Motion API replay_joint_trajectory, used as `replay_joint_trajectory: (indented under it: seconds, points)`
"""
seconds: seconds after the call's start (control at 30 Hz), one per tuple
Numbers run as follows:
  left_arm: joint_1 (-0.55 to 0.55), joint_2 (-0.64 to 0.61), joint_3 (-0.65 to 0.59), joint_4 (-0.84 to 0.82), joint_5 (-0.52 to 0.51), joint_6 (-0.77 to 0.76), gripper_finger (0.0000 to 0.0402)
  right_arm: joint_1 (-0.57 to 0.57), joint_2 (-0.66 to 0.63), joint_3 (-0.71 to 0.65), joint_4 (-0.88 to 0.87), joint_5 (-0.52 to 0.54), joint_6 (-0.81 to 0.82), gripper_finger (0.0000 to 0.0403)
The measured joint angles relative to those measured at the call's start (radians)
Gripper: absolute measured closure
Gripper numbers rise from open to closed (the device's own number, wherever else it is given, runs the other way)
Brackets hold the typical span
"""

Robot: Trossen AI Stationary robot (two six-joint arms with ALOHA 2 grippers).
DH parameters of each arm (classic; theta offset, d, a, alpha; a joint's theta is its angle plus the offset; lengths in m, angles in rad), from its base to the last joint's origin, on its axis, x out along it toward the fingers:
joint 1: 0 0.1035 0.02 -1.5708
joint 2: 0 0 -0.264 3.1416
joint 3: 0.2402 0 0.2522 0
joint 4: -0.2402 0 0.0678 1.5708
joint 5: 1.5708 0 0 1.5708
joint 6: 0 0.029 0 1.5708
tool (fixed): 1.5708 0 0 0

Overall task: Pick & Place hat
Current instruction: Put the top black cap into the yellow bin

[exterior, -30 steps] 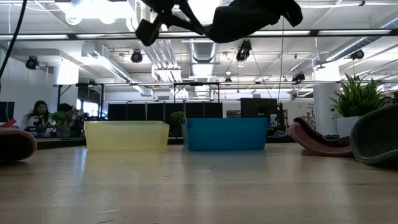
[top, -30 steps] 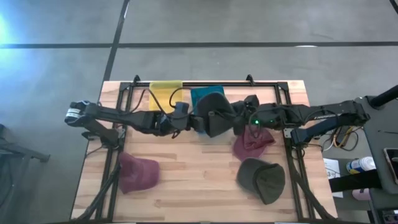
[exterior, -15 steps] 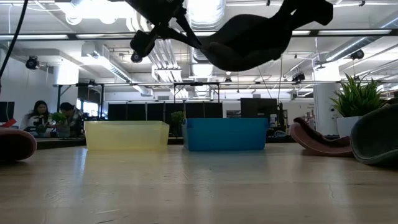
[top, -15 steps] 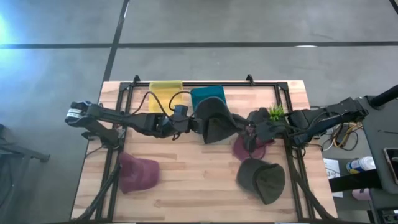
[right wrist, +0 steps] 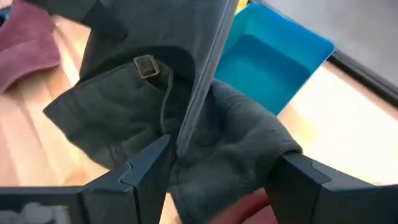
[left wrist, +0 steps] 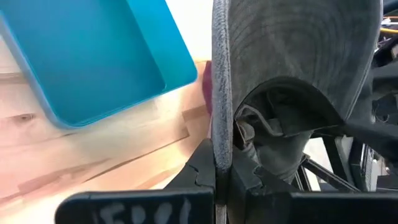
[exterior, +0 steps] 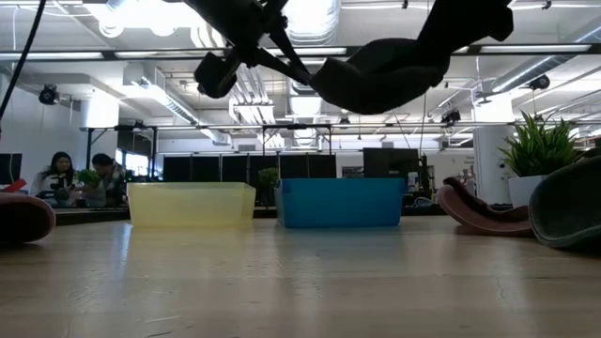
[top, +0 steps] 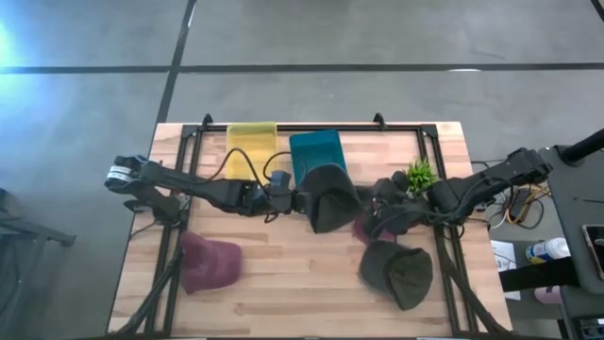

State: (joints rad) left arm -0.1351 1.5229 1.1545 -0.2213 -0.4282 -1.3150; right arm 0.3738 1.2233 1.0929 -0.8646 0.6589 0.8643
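A dark grey cap (top: 330,196) hangs in the air over the middle of the table, just in front of the blue bin (top: 316,149); in the low view the cap (exterior: 385,80) is well clear of the tabletop. My left gripper (top: 294,200) reaches in from the left and is shut on it. My right gripper (top: 382,213) is open at the cap's right side. In its wrist view its two fingers (right wrist: 146,165) stand on either side of the cap's soft crown (right wrist: 236,137). I cannot tell whether they touch it. My left gripper pinches the cap's stiff brim (left wrist: 220,124) between its two fingers, with the brim edge-on in the wrist view. The fingers come from the table's left, slanting a little downward. The cap is lifted clear, and its crown and buckled back strap (left wrist: 255,121) sag beyond the fingers.
A yellow bin (top: 251,142) stands beside the blue one at the far edge. A maroon hat (top: 208,260) lies near left, another maroon hat (top: 363,229) lies under my right gripper, and a dark green hat (top: 396,272) lies near right. A small plant (top: 418,174) stands at the right.
My left gripper has carried the cap down and toward the table's near edge, rolling a little; the cap hangs lower. My right gripper has swung from the cap's far right toward the near edge, tipping downward, with its fingers still wide apart.
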Motion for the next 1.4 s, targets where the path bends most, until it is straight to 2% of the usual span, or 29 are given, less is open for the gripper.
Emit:
replay_joint_trajectory:
  seconds: [0.23,0.4,0.5,0.57,0.7,0.8,1.1,1.23,1.4]
  points:
    - [-0.008,0.019,0.0,0.0,-0.011,-0.017,0.0396,0.011,0.022,-0.007,-0.054,-0.107,0.068,0.0155]
    - [0.0,0.016,-0.026,0.041,-0.038,-0.025,0.0396,0.079,0.022,-0.01,-0.068,-0.211,0.015,0.0123]
    - [0.001,0.014,-0.052,0.081,-0.028,-0.037,0.0396,0.147,0.015,-0.01,-0.067,-0.215,-0.022,0.0111]
    - [0.0,0.014,-0.075,0.118,0.02,-0.068,0.0396,0.19,0.01,-0.005,-0.066,-0.203,-0.024,0.0108]
    - [-0.026,0.014,-0.146,0.203,0.055,-0.15,0.0396,0.252,0.004,-0.004,-0.08,-0.118,0.056,0.0106]
    - [-0.049,0.014,-0.203,0.266,0.047,-0.246,0.0396,0.259,0.009,-0.007,-0.082,-0.133,0.123,0.0106]
    - [-0.143,0.016,-0.345,0.365,-0.064,-0.537,0.0396,0.303,0.186,-0.009,0.077,-0.291,0.05,0.0146]
    - [-0.177,0.023,-0.371,0.374,-0.109,-0.651,0.0396,0.291,0.273,-0.009,0.193,-0.32,-0.051,0.0172]
    - [-0.218,0.065,-0.366,0.377,-0.121,-0.762,0.0396,0.218,0.298,-0.015,0.318,-0.323,-0.246,0.0215]
